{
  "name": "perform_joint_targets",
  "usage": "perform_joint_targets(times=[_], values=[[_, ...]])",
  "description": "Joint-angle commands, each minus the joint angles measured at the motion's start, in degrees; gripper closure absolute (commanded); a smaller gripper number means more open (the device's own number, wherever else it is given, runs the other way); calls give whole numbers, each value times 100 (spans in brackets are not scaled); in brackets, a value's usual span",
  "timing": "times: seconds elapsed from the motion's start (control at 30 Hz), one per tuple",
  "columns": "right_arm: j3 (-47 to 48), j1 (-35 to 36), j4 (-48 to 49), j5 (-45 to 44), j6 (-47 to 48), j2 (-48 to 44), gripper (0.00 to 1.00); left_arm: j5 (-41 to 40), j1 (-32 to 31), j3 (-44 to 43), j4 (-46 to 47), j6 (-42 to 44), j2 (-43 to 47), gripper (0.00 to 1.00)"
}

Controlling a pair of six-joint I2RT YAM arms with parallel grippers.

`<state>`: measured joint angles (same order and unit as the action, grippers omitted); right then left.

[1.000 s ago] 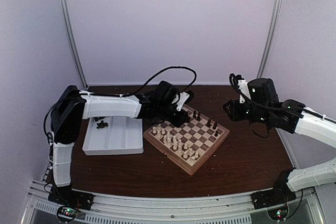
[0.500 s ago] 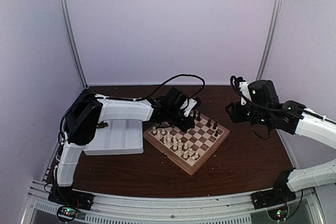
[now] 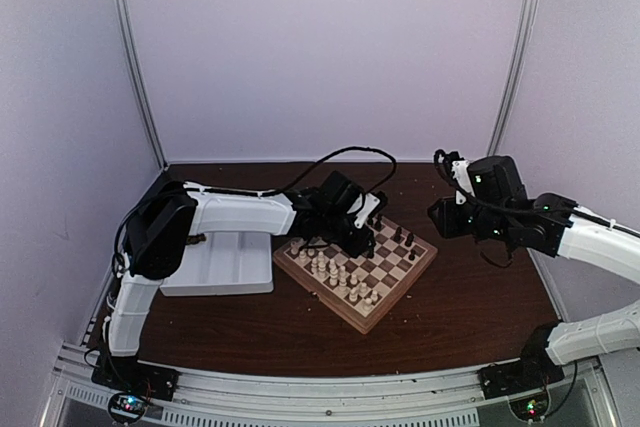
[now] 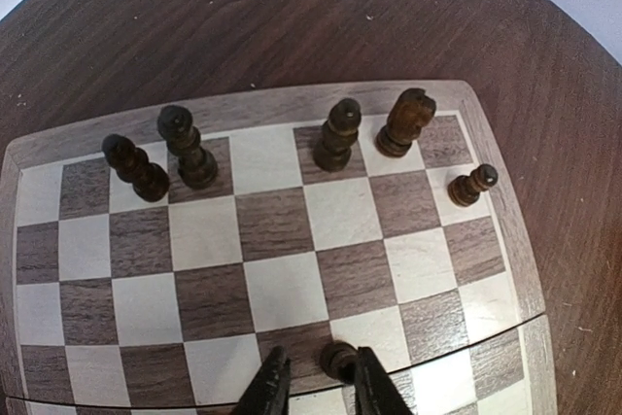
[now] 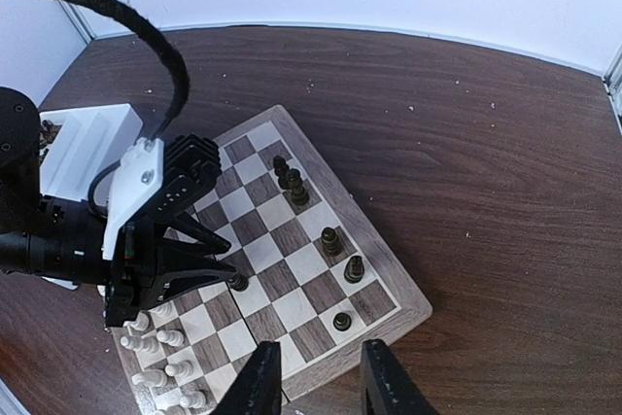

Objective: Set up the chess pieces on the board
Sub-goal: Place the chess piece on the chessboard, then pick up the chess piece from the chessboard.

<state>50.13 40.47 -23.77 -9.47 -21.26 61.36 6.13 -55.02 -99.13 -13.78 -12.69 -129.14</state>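
L gripper [image 4: 321, 386]: jaws parted only a little. A small dark pawn [image 4: 338, 360] stands on the board [image 4: 253, 109] betw. the tips, closer to the right-side tip, w/ a thin gap on the other side. It doesn't look clamped in the wrist view. Other dark pieces [image 4: 337, 133] are ahead of these jaws by the far rim: two ahead-left just beside each other, two ahead-right, and one more off to the right nearer the board's side edge. Cream pieces [image 3: 335, 272] sit behind the L jaws, at the board's opposite end. R gripper [image 5: 321, 381]: jaws partly apart, nothing betw. them. It is off the board's right side, apart from it, w/ only the board's edge squares, rim and bare tabletop showing thru the gap. From the R jaws the pawn and L gripper are ahead-left, and the dark row is ahead, nearer the middle. White tray [image 3: 215, 272] lies just beside the board on the L arm's side. Table [image 4: 292, 17] is dark brown wood grain w/ a few pale specks. Plain pale lilac walls [image 3: 320, 47] w/ metal corner posts close it in.
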Motion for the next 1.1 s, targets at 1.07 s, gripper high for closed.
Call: perform_joint_targets(times=[1.07], values=[[2398, 601, -1262, 1355, 194, 3353, 68, -2547, 1286, 3181, -1445, -1054, 4849, 61]])
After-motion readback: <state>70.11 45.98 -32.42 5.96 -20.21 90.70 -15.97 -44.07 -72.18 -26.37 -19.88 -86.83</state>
